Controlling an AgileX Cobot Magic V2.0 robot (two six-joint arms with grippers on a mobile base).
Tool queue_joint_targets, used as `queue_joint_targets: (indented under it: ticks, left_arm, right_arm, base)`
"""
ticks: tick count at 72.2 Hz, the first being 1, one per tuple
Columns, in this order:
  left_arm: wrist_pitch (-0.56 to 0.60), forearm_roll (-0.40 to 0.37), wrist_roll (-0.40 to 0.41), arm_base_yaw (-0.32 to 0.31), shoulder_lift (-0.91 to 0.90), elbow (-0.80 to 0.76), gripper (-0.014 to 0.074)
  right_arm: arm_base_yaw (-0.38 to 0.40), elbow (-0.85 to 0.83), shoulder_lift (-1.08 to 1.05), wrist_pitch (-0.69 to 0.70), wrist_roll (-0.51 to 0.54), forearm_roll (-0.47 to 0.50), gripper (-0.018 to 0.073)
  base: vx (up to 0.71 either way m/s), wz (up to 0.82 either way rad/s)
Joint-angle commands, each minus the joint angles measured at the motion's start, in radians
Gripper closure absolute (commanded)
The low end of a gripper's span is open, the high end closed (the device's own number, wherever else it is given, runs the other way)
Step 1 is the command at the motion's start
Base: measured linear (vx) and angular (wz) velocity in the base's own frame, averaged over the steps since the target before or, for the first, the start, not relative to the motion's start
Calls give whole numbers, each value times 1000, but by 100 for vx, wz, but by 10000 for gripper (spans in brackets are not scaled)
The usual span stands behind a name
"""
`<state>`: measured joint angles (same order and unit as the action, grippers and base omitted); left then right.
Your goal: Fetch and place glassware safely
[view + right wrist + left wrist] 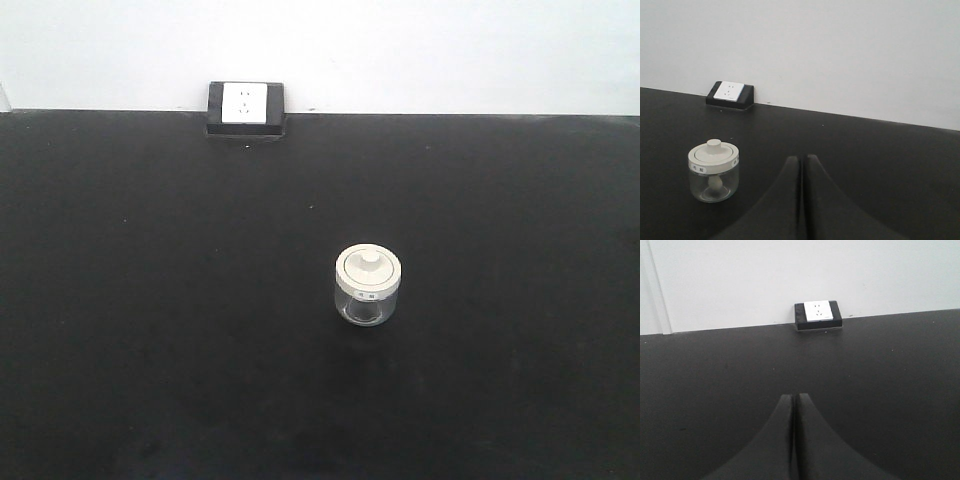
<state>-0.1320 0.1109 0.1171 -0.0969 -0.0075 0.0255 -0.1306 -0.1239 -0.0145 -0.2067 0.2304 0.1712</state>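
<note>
The glassware (368, 287) is a small squat clear jar with an off-white knobbed lid, standing upright on the black table right of centre. In the right wrist view the glassware (714, 171) sits to the left of my right gripper (803, 158), apart from it. That gripper's black fingers are pressed together with nothing between them. My left gripper (794, 396) is likewise shut and empty, pointing toward the back wall; the jar does not show in its view. Neither gripper appears in the front view.
A white socket in a black housing (245, 108) sits at the table's back edge against the white wall, also seen as the socket (818, 314) and the socket (730, 94). The black table surface (150, 300) stretches across the whole front view.
</note>
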Motion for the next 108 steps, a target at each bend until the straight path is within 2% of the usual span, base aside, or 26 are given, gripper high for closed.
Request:
queue_joint_targets:
  ticks: [1,8,14,25,35,48,61,108]
  left_arm:
    - [66,0,0,1,-17,30,603]
    - [66,0,0,1,-17,30,603]
    - [66,0,0,1,-17,30,603]
    - [66,0,0,1,-17,30,603]
    - [66,0,0,1,-17,30,603]
    - [66,0,0,1,-17,30,603]
    - [66,0,0,1,-17,30,603]
    - [66,0,0,1,-17,30,603]
  right_arm:
    - [7,8,-7,128,-139,-130,567]
    - [7,56,-7,189,-258,-231,567]
    - [9,99,-7,237,-300,-273,567]
    - [24,173,-7,323,-299,-253,567]
    - [86,170,-7,302,-299,-204,567]
    - [161,170,-7,301,-298,-207,567]
    - [161,170,-7,279,-288,-232,567]
    - [161,170,-7,272,-288,-231,567]
  base:
    - [0,0]
    - [0,0]
    - [0,0]
    - [0,0]
    - [0,0]
    - [0,0]
    - [0,0]
    - [0,0]
